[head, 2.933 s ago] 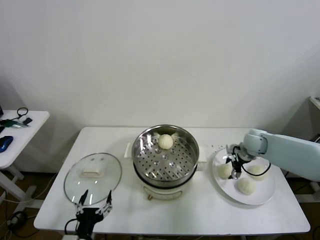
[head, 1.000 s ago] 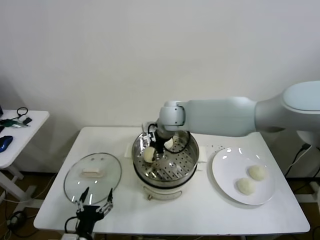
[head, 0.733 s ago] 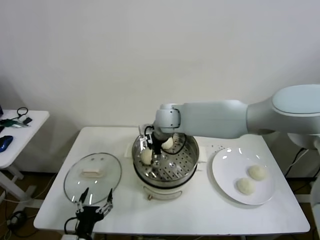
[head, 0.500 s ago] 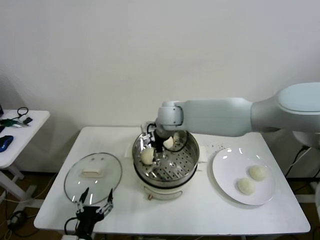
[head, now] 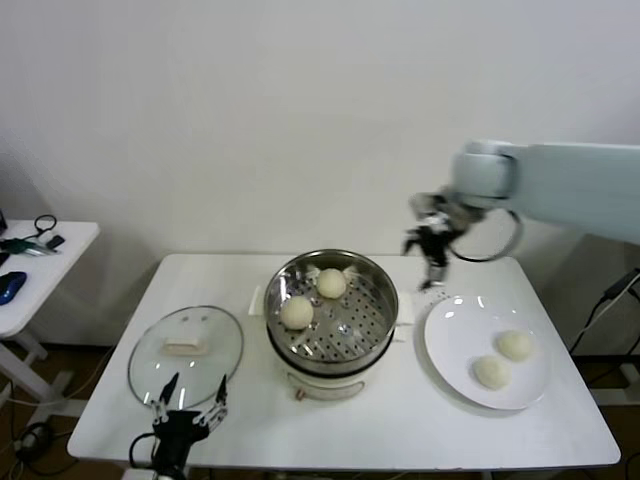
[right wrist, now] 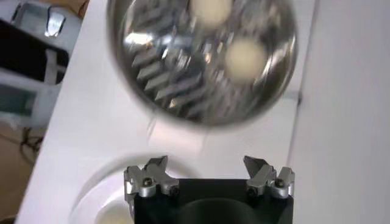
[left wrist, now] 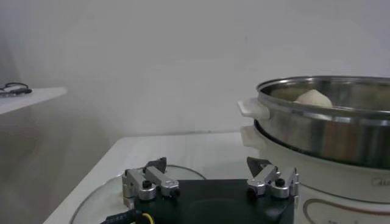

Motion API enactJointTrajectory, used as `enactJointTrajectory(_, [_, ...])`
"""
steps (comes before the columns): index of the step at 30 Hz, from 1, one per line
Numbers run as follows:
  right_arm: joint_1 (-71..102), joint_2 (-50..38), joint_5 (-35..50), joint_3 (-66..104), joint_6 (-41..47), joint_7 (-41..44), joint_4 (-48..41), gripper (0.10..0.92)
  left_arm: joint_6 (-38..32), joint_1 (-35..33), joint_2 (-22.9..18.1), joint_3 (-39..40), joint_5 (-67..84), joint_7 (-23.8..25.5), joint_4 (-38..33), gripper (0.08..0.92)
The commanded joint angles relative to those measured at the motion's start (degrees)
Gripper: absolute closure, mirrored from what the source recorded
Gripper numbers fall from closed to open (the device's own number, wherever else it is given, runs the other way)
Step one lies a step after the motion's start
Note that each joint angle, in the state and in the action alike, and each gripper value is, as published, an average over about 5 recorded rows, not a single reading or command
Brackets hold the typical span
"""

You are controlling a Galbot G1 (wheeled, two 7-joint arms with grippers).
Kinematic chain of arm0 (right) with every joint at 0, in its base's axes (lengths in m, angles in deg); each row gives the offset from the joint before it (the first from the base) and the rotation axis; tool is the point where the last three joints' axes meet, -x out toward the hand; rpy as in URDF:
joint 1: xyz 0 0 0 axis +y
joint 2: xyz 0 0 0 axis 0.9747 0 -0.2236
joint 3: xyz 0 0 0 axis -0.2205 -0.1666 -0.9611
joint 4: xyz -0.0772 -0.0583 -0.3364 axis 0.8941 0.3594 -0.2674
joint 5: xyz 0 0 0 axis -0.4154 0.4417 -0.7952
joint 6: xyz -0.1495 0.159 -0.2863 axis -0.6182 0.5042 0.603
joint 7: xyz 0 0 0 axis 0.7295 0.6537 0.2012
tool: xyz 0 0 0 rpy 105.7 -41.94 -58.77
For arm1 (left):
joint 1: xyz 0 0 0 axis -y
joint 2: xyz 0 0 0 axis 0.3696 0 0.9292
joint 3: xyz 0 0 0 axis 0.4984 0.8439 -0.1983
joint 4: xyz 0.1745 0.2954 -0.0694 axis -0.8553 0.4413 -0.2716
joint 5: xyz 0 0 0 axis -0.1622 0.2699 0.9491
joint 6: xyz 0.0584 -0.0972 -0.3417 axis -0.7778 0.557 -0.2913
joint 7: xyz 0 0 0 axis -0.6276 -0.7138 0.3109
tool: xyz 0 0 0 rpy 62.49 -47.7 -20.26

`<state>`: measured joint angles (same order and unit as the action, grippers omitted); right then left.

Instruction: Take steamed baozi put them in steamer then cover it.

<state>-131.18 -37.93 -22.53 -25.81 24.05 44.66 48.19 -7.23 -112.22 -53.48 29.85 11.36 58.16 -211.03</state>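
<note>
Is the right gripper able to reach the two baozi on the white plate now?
Probably yes. The right gripper hangs open and empty above the table's far side, near the plate. The two baozi lie uncovered, with nothing between them and it.

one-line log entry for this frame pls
stage: between picks | steamer: two baozi inside, uncovered | plate: two baozi | right gripper: open, empty, above table between steamer and plate | left gripper: open, parked near cover
</note>
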Motion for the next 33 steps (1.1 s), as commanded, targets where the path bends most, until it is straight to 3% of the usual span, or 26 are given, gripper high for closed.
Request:
enactJointTrajectory(1, [5.3, -19.1, -13.0, -3.0, -1.8, 0.7, 4.4, 0.203, 0.0, 0.0, -0.1, 0.0, -0.1, 0.0, -0.2, 0.177])
enactJointTrajectory(8, [31.8, -23.2, -19.7, 18.7, 1.2, -2.9, 1.5, 0.203, 0.0, -0.3, -0.3, -0.4, -0.1, -0.1, -0.3, 0.177])
enactJointTrajectory(15, [45.1, -22.1, -23.6, 30.0, 2.3, -3.9, -2.3, 0.203, -0.1, -0.7, -0.5, -0.3, -0.4, -0.1, -0.2, 0.177])
enactJointTrajectory(33, [51.6, -18.1, -24.1, 37.0, 3.6, -7.2, -6.4, 0.207, -0.3, -0.8, -0.2, -0.3, -0.8, -0.2, 0.3, 0.177])
